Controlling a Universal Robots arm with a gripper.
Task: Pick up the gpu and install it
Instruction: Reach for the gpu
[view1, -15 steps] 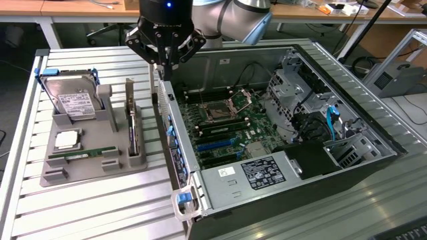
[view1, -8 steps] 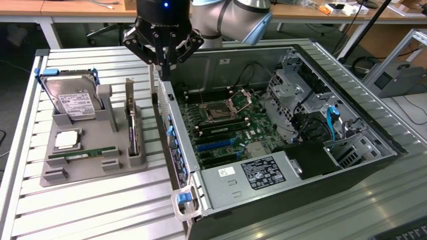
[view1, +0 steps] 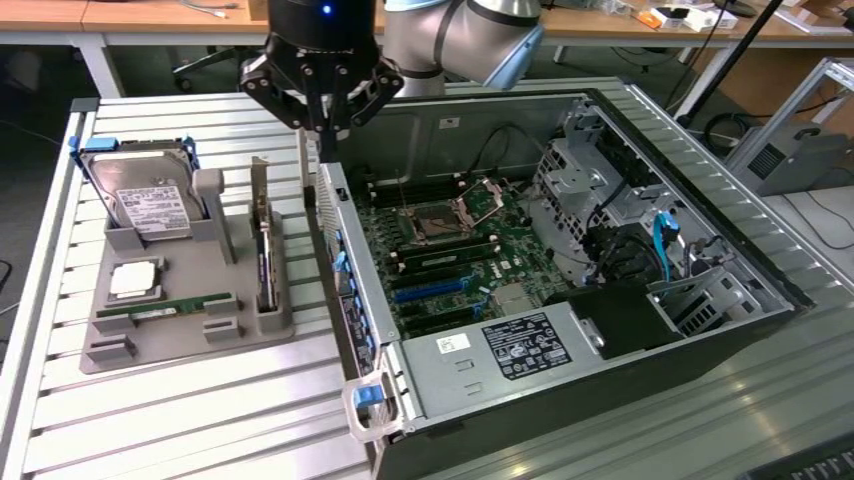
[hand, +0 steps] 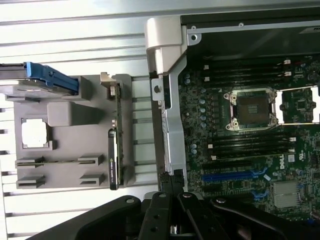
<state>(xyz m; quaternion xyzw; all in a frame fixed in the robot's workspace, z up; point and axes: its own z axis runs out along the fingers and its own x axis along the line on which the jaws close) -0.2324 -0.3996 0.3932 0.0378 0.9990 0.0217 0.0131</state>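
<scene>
Clenched, empty fingers (hand: 168, 184) hover above the computer case wall (hand: 169, 115), gpu (hand: 113, 161) beside it; descending here would probably strike metal.

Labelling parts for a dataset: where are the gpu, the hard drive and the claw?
gpu (view1: 268, 262): exterior view, dark upper edge.
hard drive (view1: 150, 207): exterior view, white label.
claw (view1: 324, 155): exterior view, between shut fingertips.

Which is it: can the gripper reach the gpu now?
Likely yes: the gpu stands on edge in the holder, its top edge uncovered, and the shut gripper hangs beside it over the case wall.
</scene>
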